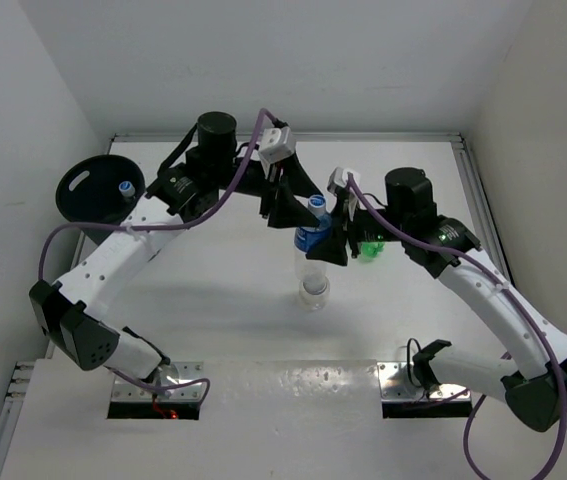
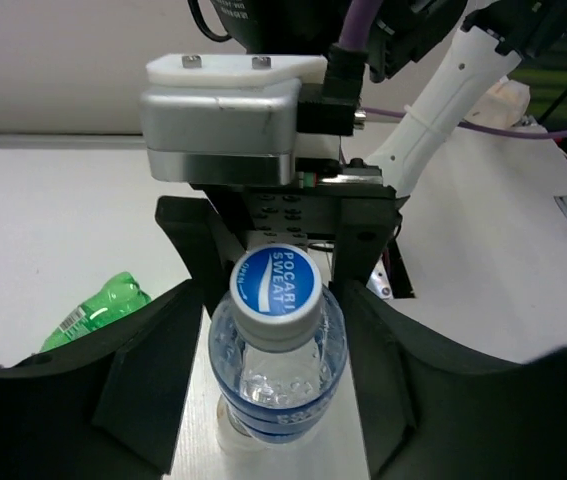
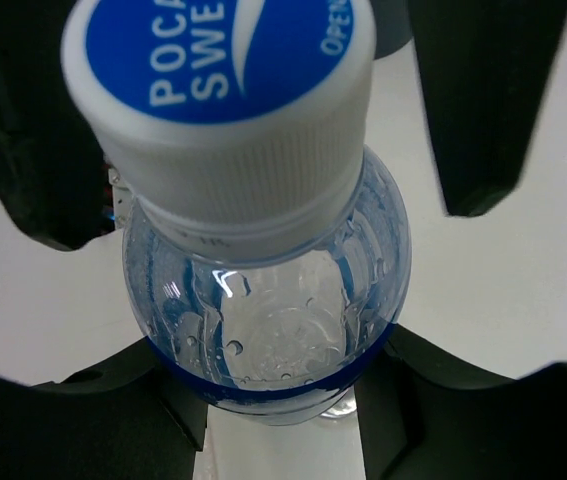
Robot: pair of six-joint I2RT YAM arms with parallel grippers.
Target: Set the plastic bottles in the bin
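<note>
Bottle [image 1: 312, 243] between left end effector [image 1: 301, 212], right end effector [image 1: 331, 245], grips unclear, white table [image 1: 213, 300], walls [image 1: 263, 60]

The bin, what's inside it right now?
One bottle shows, its blue-white cap beside the bin rim. The left arm covers part of the interior; the bottle's body is hidden.

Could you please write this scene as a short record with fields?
Middle bottle: clear plastic bottle with blue label and cap, between both grippers' fingers
Left gripper: flanks it; grip unclear
Right gripper: same
Green plastic bottle: lying on white table
Bin: round dark plastic bin, far left; a capped bottle top shows at its rim
</note>
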